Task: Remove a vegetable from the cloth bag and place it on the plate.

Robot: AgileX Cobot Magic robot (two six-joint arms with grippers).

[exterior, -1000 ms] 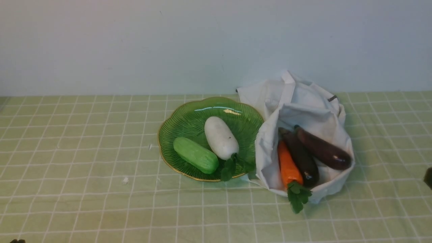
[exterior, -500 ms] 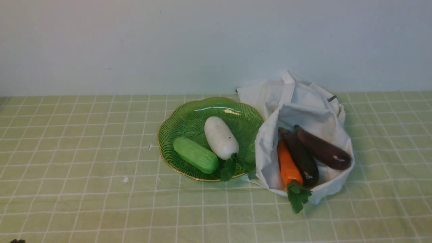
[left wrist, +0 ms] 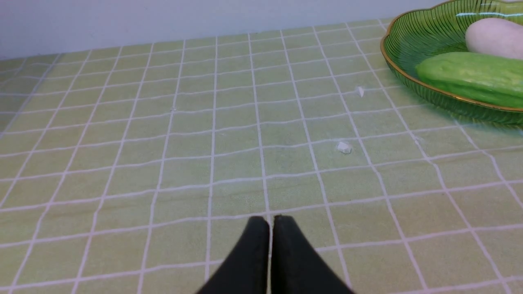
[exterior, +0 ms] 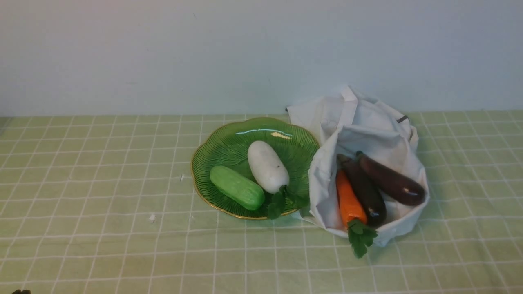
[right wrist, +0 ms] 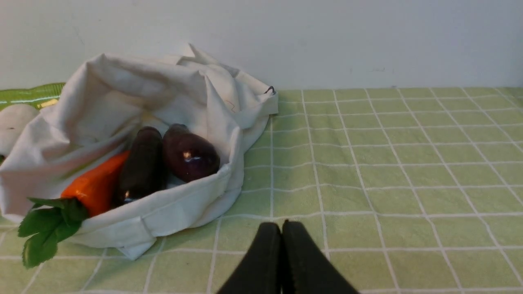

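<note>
The white radish [exterior: 267,166] lies on the green ribbed plate [exterior: 229,141], its green leaves at the plate's near rim. It also shows in the left wrist view [left wrist: 496,37] and at the edge of the right wrist view [right wrist: 12,124]. The white cloth bag [exterior: 367,122] sits just right of the plate, mouth open toward me. My left gripper [left wrist: 270,220] is shut and empty, low over the cloth well left of the plate [left wrist: 408,45]. My right gripper [right wrist: 281,225] is shut and empty, just right of the bag [right wrist: 122,90]. Only a dark tip of the left arm shows in the front view.
A light green cucumber [exterior: 237,187] lies on the plate beside the radish. In the bag lie an orange carrot [exterior: 348,202] with green leaves and two dark purple eggplants [exterior: 390,179]. A green checked tablecloth [exterior: 102,228] covers the table; a wall stands behind.
The dark tip of my right arm at the front view's right edge has left that view. The radish, plate and bag have not moved.
</note>
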